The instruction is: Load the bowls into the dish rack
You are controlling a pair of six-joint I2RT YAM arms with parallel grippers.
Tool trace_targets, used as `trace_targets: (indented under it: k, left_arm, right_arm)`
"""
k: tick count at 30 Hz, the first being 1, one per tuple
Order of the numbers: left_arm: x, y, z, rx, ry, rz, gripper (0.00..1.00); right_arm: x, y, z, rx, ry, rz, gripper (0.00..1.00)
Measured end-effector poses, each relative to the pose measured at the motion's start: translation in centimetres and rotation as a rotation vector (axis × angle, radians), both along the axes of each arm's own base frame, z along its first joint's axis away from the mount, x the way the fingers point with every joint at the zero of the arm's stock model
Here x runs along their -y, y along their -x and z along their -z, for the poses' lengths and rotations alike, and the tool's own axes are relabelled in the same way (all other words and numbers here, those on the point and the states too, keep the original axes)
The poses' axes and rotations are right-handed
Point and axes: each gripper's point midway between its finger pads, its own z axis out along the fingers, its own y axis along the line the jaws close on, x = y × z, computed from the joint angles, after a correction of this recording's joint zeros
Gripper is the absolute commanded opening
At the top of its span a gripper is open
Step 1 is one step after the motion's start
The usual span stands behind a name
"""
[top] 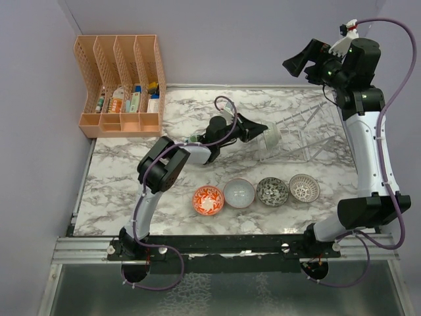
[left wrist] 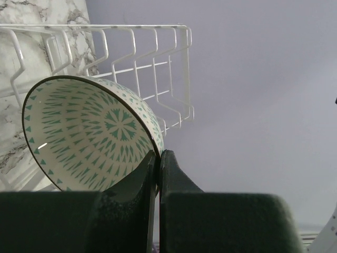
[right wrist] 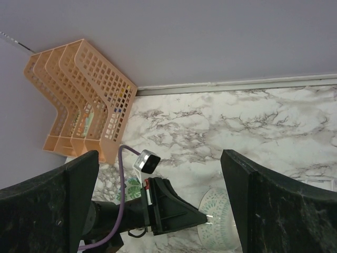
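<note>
The left gripper (top: 261, 133) reaches out over the middle of the marble tabletop (top: 131, 191), its jaws closed tight on the rim of a pale bowl with a green triangle pattern (left wrist: 89, 132). The bowl is tipped up on its edge, with its hollow side facing the wrist camera. It sits at the left end of the dish rack (top: 308, 130), whose thin white wires stand right behind it in the left wrist view. Whether the bowl touches the wires cannot be told. The rack stands toward the back right of the tabletop. Four more bowls lie upright in a row near the front edge, each just beside the next. From left to right they are a red-orange bowl (top: 208, 200), a light blue-grey bowl (top: 239, 193), a dark speckled bowl (top: 272, 191) and a grey-white lattice bowl (top: 304, 187). The right gripper (top: 299, 66) hangs high above the back right corner, well apart from everything. Its fingers (right wrist: 52, 205) are spread wide and grip nothing. An orange file organizer (top: 122, 85) with small items in its slots stands at the back left corner.
</note>
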Motion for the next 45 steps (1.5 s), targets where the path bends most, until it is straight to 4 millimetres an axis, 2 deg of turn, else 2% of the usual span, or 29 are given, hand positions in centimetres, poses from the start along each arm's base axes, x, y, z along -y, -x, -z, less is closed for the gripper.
trace_targets:
  k: [3, 11, 16, 35, 41, 45]
  left_arm:
    - [0.1, -0.1, 0.2, -0.026, 0.04, 0.005, 0.0]
    - [0.2, -0.2, -2.5, 0.0, 0.177, 0.023, 0.0]
    - [0.1, -0.3, -2.7, -0.005, 0.225, 0.027, 0.0]
    - [0.1, -1.5, 2.0, -0.128, 0.266, -0.014, 0.0]
    - [0.1, -1.8, 3.1, -0.145, 0.282, -0.025, 0.0]
    - [0.2, -2.1, 3.2, -0.143, 0.307, -0.024, 0.0]
  right_arm:
    - [0.0, -0.2, 0.3, -0.005, 0.002, 0.0, 1.0]
    - [0.0, -0.7, 1.0, -0.02, 0.006, -0.004, 1.0]
    - [0.0, -0.8, 1.3, -0.029, 0.005, -0.007, 1.0]
    - [-0.2, -1.2, 2.3, -0.052, 0.004, -0.015, 1.0]
    - [-0.3, -1.4, 2.7, -0.062, 0.002, -0.024, 1.0]
    - [-0.4, -1.6, 3.1, -0.07, 0.001, -0.031, 1.0]
